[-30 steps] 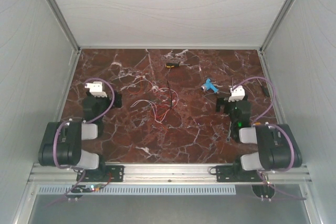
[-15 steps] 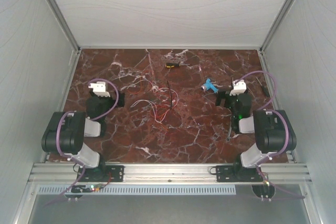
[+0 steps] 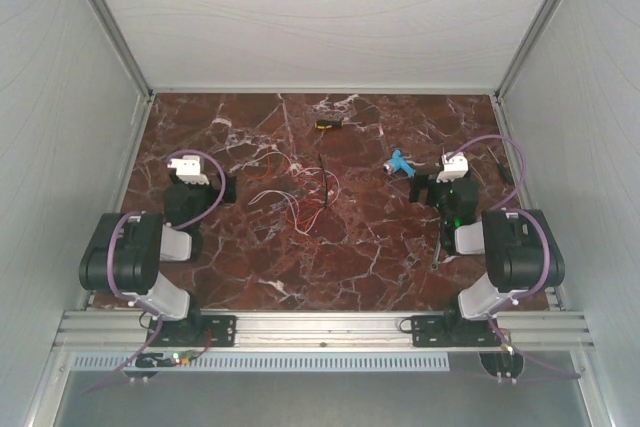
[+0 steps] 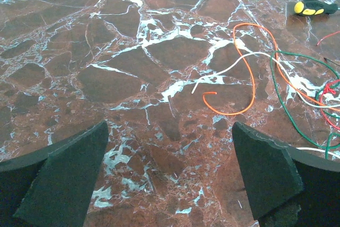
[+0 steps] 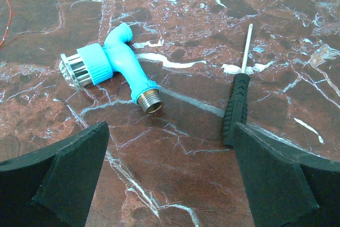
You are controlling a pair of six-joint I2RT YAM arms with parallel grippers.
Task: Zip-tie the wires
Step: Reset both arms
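The wires (image 3: 305,202) lie in a loose tangle at the table's middle: thin red, white, orange and green strands. In the left wrist view they spread along the right side (image 4: 249,78), with an orange end curling toward the centre. My left gripper (image 3: 222,190) sits left of the tangle, open and empty, its fingers (image 4: 69,179) low over bare marble. My right gripper (image 3: 432,185) is right of the tangle, open and empty, its fingertips (image 5: 271,179) just above the table. A thin black strip (image 3: 323,175) lies across the wires.
A blue hose fitting (image 5: 119,65) with a brass thread lies ahead-left of the right gripper and shows in the top view (image 3: 400,162). A black-handled screwdriver (image 5: 237,107) lies by the right finger. A yellow-and-black tool (image 3: 328,124) lies beyond the wires, also in the left wrist view (image 4: 315,7).
Both arms shifted about a second ago: the right wrist moved away from its base toward the blue fitting, and the left elbow swung inward. Nothing has moved in the last half second.
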